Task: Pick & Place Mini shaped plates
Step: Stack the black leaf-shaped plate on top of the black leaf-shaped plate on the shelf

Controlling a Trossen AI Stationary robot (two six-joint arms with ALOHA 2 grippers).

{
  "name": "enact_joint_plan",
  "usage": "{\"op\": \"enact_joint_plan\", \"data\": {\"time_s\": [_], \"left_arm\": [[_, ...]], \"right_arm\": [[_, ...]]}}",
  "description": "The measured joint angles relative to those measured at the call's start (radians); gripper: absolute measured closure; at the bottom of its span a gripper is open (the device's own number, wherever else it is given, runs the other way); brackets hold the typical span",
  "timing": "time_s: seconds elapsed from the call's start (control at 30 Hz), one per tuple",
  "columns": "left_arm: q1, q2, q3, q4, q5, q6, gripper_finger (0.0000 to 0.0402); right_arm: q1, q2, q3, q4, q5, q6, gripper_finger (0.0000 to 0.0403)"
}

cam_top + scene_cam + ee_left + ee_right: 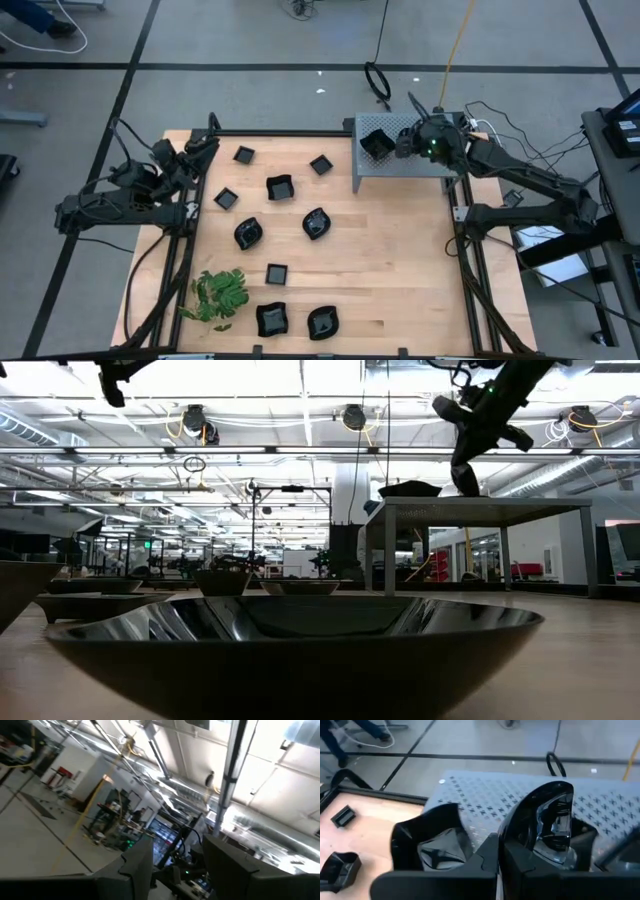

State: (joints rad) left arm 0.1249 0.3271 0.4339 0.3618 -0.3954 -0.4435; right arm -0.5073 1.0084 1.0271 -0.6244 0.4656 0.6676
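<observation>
My right gripper is over the grey perforated box at the table's far right and is shut on a glossy black mini plate. A second black plate rests on its base on the box top, beside the fingers; it also shows in the right wrist view. Several more black plates lie on the wooden table, among them a square one and a rounded one. My left gripper waits open and empty at the table's far left, pointing up into the room. My right gripper pinches the plate by its rim between the two fingers, which stand nearly together. The fingers come slanting down from the table's right side. The plate stands tilted up on edge to one side of the fingers, over the box top. I cannot tell whether its lower edge touches the box.
A green leafy sprig lies at the near left. A large black plate fills the low view's foreground. The box stands on legs above the table. Bare wood lies between the box and the near right corner.
</observation>
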Motion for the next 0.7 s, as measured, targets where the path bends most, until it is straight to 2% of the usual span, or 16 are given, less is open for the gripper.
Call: {"op": "enact_joint_plan", "data": {"time_s": [0.23,0.47,0.7], "left_arm": [[0.0,0.0,0.0,0.0,-0.051,0.024,0.0229],[0.0,0.0,0.0,0.0,-0.131,0.096,0.0229],[0.0,0.0,0.0,0.001,-0.157,0.139,0.0229]], "right_arm": [[-0.05,-0.001,0.0,-0.026,-0.002,0.021,0.0403],[-0.053,0.0,0.0,-0.017,0.003,0.057,0.0403],[-0.053,0.0,0.0,-0.017,0.004,0.058,0.0403]]}}
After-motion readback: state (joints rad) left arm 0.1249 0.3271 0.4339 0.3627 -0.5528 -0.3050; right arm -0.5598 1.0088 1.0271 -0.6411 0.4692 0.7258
